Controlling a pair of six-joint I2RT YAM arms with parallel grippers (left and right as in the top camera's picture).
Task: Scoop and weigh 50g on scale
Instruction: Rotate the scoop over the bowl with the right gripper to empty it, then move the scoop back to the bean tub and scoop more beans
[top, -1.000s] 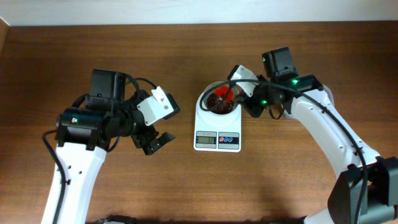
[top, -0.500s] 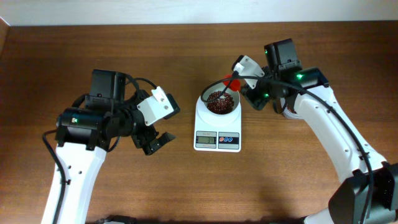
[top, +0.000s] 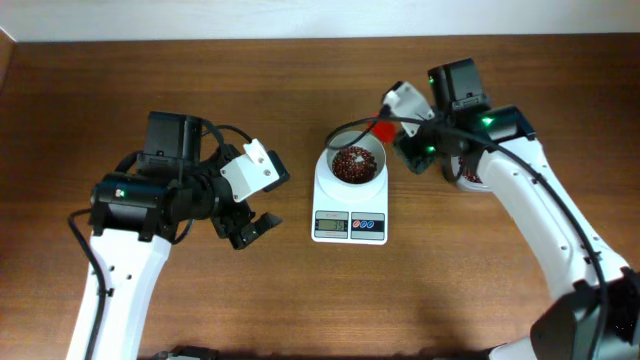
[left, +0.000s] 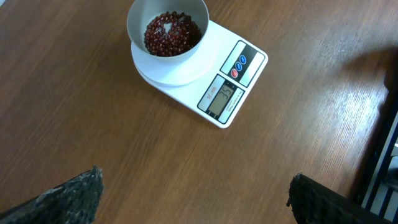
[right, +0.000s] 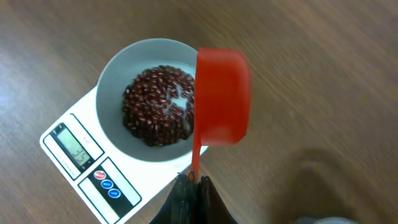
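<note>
Colour notes. Held at right claw (right: 193, 182), black: scoop (right: 222, 93), plain bright red. Left of the scoop, ahead of that claw: bowl (right: 115, 71) white, beans (right: 155, 109) glossy dark red. Under the bowl: scale (right: 149, 176) white, grey display, one red and two blue buttons. All around: table (top: 300, 300), brown wood grain. The left claw (top: 250, 228) has fingers (left: 68, 196) black, speckled grey.

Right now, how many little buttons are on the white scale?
3, in a row on the scale's front beside the display: the red button nearest it, then the middle blue button and the end blue button. None seems hidden.
</note>
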